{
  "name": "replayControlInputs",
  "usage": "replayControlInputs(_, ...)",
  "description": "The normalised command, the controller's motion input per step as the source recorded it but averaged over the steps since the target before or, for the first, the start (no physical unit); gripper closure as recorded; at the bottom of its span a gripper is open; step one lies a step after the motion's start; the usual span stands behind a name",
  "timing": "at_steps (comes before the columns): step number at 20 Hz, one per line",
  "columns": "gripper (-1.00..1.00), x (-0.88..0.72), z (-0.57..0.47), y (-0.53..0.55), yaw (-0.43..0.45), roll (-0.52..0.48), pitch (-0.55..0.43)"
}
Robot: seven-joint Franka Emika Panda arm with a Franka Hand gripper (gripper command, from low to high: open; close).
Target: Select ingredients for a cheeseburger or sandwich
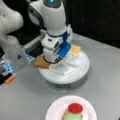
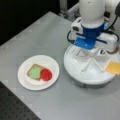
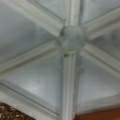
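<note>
The sandwich point(image 2: 38, 73) lies on the white paper plate point(image 2: 25, 81) as a tan toast square with green lettuce point(image 2: 35, 72) and a red tomato disc point(image 2: 46, 74) on top; in a front view the tomato point(image 1: 75, 108) sits over the lettuce point(image 1: 73, 116). My gripper point(image 1: 53, 60) hangs low over the middle of the white divided tray point(image 1: 82, 70), also seen as the gripper point(image 2: 93, 51) in a front view. A second toast square point(image 1: 41, 62) lies at the tray's left edge beside it. The yellow-orange cheese square point(image 1: 75, 49) lies in a far compartment, apart from the gripper.
The wrist view looks straight down on the tray's centre hub point(image 3: 72, 37) and its dividers, with a dark speckled piece point(image 3: 10, 113) and an orange-brown piece point(image 3: 100, 115) at the bottom edge. The arm's base point(image 1: 12, 50) stands at a front view's left.
</note>
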Motion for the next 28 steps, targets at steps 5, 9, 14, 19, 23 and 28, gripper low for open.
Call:
replayControlInputs(5, -1.00, -0.22, -0.18, 0.09, -0.043, -0.021, -0.243)
replayControlInputs(9, -1.00, -0.18, -0.20, 0.07, -0.026, -0.032, -0.227)
replayControlInputs(14, -1.00, -0.13, -0.19, 0.09, -0.016, -0.045, -0.206)
replayControlInputs(19, -1.00, -0.13, -0.15, 0.12, -0.026, -0.068, -0.165)
replayControlInputs(23, -1.00, -0.14, -0.15, 0.14, -0.041, -0.084, -0.153)
replayControlInputs(28, -1.00, -0.13, -0.15, 0.11, -0.044, -0.080, -0.161)
